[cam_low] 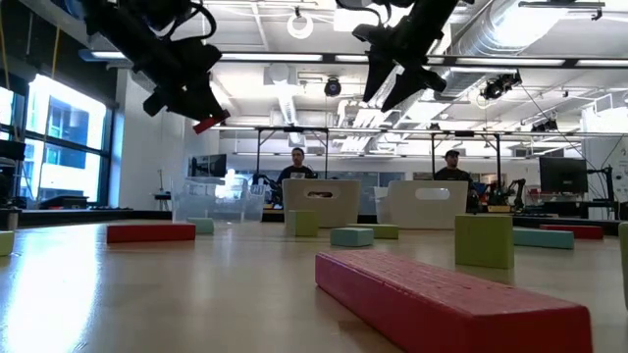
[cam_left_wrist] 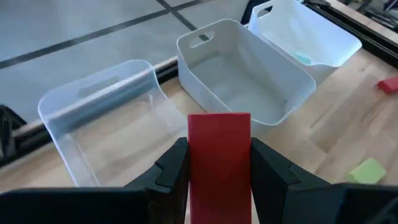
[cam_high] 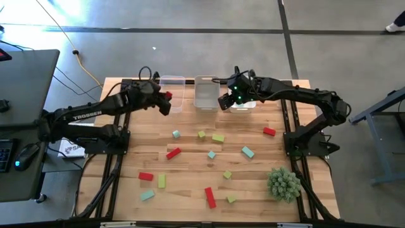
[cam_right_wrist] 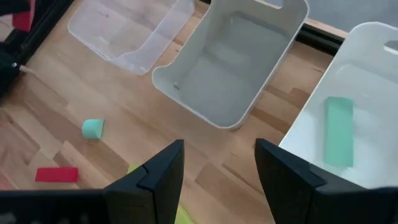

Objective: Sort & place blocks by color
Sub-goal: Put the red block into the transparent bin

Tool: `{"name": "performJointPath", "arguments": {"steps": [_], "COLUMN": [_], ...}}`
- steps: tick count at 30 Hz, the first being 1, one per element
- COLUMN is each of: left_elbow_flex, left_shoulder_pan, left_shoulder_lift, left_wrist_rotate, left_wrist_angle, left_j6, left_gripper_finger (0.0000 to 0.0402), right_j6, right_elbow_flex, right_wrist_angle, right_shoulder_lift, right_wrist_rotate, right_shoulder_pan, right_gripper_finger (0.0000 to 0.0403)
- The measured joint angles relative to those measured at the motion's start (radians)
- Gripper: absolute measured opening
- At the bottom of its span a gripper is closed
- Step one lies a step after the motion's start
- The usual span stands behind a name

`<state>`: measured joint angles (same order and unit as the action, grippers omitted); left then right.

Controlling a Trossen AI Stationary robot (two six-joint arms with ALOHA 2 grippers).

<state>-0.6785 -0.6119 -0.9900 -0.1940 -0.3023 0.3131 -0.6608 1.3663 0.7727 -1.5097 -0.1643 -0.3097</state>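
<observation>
Loose blocks [cam_high: 211,154] scatter the near tabletop [cam_high: 190,190]; beyond, the left pincer [cam_left_wrist: 219,163] grips a red bar [cam_left_wrist: 219,155] before the clear bin [cam_left_wrist: 106,134], best released squarely over it. Right pincer [cam_right_wrist: 217,168] hovers released, empty.

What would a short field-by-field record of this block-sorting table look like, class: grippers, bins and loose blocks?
left gripper: shut on a red block, held above the left bin
right gripper: open, empty, near the right bin
middle bin: nothing seen inside
right bin contents: one teal block
loose blocks: red, yellow-green and teal ones scattered on the table
plant: at the table's near right corner
</observation>
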Motion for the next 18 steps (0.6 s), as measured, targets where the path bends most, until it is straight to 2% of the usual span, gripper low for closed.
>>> {"name": "performJointPath", "arguments": {"steps": [10,18], "left_elbow_flex": [0.000,-0.001], "left_shoulder_pan": [-0.233,-0.334], "left_shoulder_lift": [-0.014,-0.144], "left_wrist_rotate": [0.116,0.207], "left_wrist_angle": [0.080,0.099], "left_j6": [-0.177,-0.204], "left_gripper_finger": [0.0104,0.0104], "right_j6": [-0.109,-0.128], "right_elbow_flex": [0.000,0.000], "right_wrist_angle": [0.000,-0.001], "right_shoulder_lift": [0.000,0.000], "right_wrist_rotate": [-0.050,-0.050], "right_shoulder_pan": [0.063,0.084], "right_gripper_finger": [0.0186,0.0186]}}
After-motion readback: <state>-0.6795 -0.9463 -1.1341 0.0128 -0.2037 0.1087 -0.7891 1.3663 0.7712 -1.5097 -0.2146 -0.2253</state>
